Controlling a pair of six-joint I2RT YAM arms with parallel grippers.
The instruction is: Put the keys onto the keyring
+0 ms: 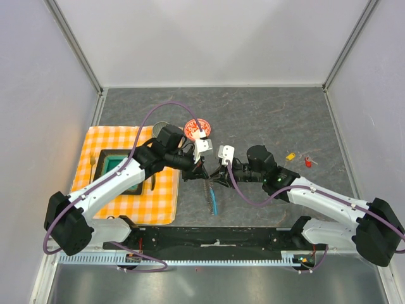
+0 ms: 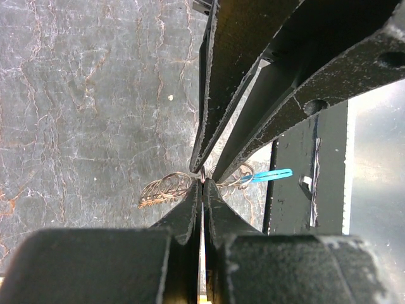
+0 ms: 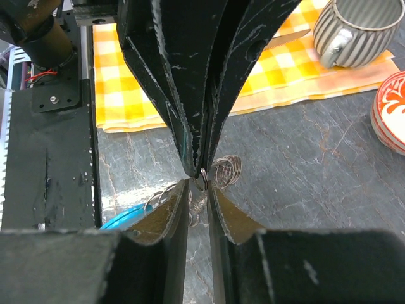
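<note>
The keyring [image 1: 207, 190] hangs above the grey table between my two grippers, its blue tag [image 1: 214, 202] pointing toward me. My left gripper [image 1: 193, 172] and right gripper [image 1: 217, 177] meet tip to tip over it. In the left wrist view my left gripper [image 2: 202, 185] is shut, with thin rings [image 2: 166, 189] and the blue tag [image 2: 272, 174] just beyond it. In the right wrist view my right gripper [image 3: 200, 183] is closing on one ring [image 3: 202, 178] of the keyring. A yellow key [image 1: 290, 156] and a red key [image 1: 308, 162] lie far right. The black key is hidden.
An orange checked cloth [image 1: 114, 206] at the left carries a dark tray [image 1: 117, 168] and a fork [image 1: 93, 158]. A red patterned bowl [image 1: 197, 128] and a ribbed cup [image 1: 163, 128] stand behind the left gripper. The black base rail [image 1: 215, 237] runs along the near edge.
</note>
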